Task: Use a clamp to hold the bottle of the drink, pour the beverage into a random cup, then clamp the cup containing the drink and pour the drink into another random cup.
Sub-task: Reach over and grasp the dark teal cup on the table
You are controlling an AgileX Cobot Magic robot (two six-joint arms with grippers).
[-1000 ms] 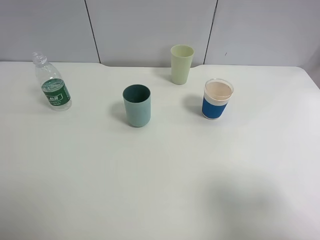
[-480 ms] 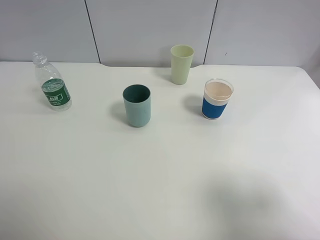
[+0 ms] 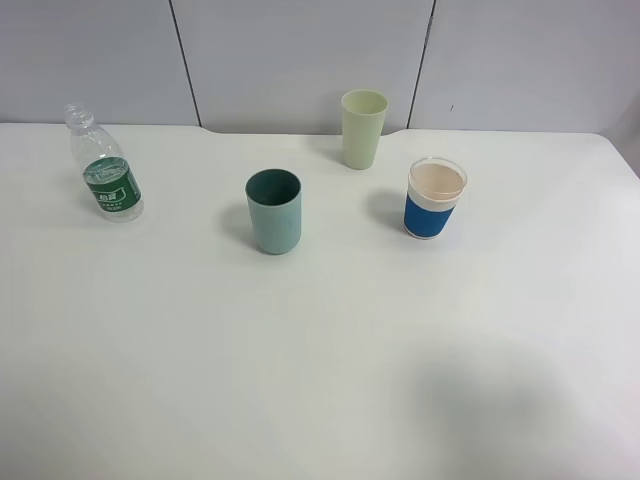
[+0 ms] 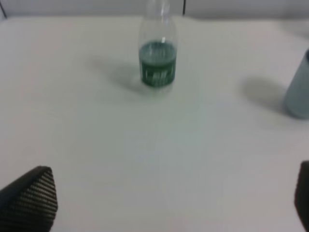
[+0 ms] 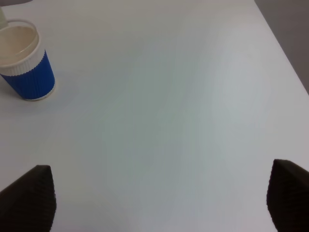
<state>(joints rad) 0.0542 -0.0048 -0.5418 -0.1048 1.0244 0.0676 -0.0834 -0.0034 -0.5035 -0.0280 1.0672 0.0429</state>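
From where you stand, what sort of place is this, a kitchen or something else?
Probably a test bench or lab, not a kitchen: a plain white table, plain grey wall panels behind, and only a bottle, teal cup, pale green cup and blue-and-white cup standing apart.

Left hand [image 4: 166,200] and right hand [image 5: 159,193] both hover empty, jaws spread wide.

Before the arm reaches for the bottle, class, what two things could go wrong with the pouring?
1. The bottle seems uncapped; a crooked grip could tip it and spill.
2. The blue-and-white cup stands near the pale green cup, so pouring from the teal cup might knock it.
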